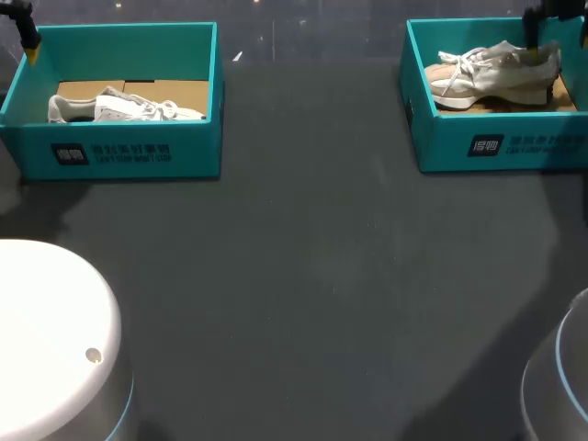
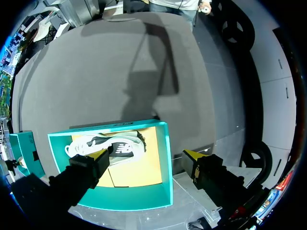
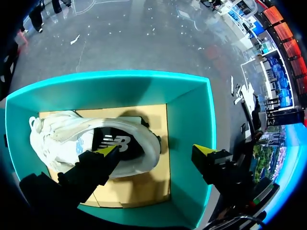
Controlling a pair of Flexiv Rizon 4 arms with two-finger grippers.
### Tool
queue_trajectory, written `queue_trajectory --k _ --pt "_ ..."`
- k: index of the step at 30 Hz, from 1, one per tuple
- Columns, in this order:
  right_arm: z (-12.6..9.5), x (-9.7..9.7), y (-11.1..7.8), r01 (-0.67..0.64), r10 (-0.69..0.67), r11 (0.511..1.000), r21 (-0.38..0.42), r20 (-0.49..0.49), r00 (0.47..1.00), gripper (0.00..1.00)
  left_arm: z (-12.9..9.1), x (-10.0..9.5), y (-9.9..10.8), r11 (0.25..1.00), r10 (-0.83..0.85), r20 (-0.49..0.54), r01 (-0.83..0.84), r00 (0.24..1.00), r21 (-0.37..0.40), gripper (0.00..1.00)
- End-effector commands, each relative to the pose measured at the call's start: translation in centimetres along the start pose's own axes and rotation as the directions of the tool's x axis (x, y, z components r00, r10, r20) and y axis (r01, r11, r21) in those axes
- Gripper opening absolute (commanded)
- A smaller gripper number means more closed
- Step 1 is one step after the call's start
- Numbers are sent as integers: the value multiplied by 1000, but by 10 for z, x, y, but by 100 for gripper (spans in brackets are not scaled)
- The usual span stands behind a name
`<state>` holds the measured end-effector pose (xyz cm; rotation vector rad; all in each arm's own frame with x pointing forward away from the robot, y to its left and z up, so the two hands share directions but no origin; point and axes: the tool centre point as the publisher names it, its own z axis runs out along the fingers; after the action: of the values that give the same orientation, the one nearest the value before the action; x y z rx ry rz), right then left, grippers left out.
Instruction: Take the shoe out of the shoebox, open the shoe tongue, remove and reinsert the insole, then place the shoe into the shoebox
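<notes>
We see 2 teal shoeboxes at the far edge of the dark table (image 1: 303, 276), well apart. The left shoebox (image 1: 119, 152) holds a white shoe (image 1: 129, 108) lying on the cardboard floor, heel to the left. The right shoebox (image 1: 496, 147) holds a beige shoe (image 1: 491, 78), toe to the left and heel to the right.

Our left gripper (image 2: 146, 154) hangs above the left shoebox with its fingers spread wide and holds nothing. 1 yellow tip is over the white shoe and the other is beyond the box's wall.

Our right gripper (image 3: 156, 150) hangs above the right shoebox, also spread wide and empty. 1 tip is over the beige shoe's heel end and the other is by the box's right wall.
</notes>
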<state>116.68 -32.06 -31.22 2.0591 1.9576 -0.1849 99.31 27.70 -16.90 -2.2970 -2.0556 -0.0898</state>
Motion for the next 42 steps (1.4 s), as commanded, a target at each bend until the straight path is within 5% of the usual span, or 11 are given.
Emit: queue_trajectory --k 1,12,23,42 --pt "12 -1 7 -6 6 999 34 -3 1000 100 0 0 -1 1000 1 -2 -1 1000 -1 100" --pt "35 4 3 -19 21 997 73 -23 1000 81 0 0 -1 1000 1 -2 -1 1000 -1 100" --pt "53 6 1 -40 48 991 126 -59 997 78 0 0 -1 1000 1 -2 -1 1000 -1 100" --pt "61 10 -4 -64 81 984 165 -102 991 46 0 0 -1 1000 1 -2 -1 1000 -1 100"
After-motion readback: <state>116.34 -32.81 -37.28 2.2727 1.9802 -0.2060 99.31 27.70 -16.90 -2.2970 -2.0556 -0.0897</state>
